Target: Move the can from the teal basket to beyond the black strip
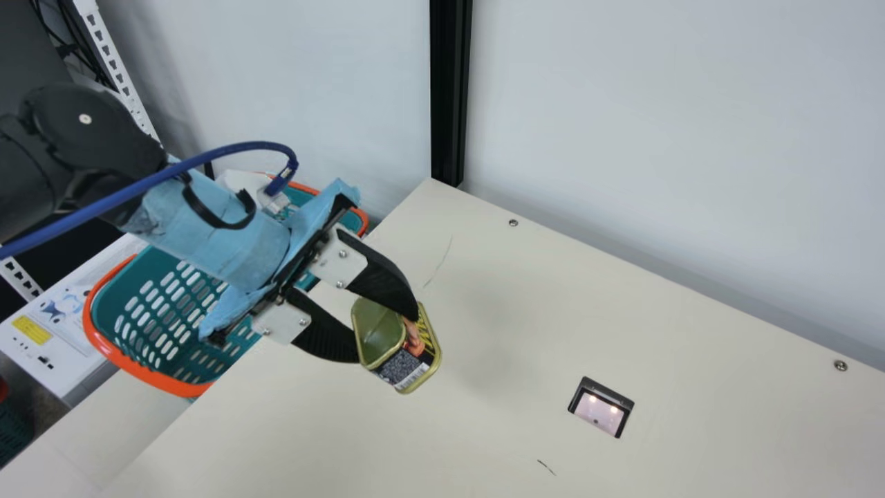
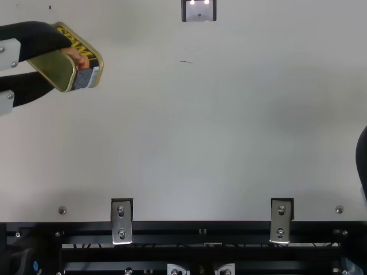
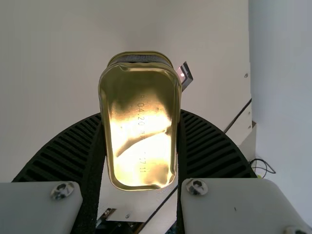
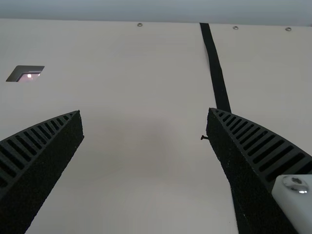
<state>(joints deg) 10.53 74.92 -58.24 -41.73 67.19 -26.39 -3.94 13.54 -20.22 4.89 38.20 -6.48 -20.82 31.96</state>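
My left gripper (image 1: 388,336) is shut on the can (image 1: 423,356) above the table, right of the teal basket (image 1: 155,311) in the main view. The can is tilted, its gold end toward the gripper. In the left wrist view the can (image 3: 140,126) sits between both ribbed fingers of the left gripper (image 3: 140,119). A black curved part of my right gripper (image 2: 362,157) shows at the top view's right edge. In its wrist view the right gripper (image 4: 145,114) stands open over bare table, one finger overlapping the black strip (image 4: 215,68).
The cream table (image 1: 498,332) has a small dark-framed opening (image 1: 601,408) in its surface. A white box (image 1: 55,332) is beside the basket, and a black upright post (image 1: 449,90) stands at the table's far corner against the wall. Metal brackets (image 2: 121,220) line the near edge.
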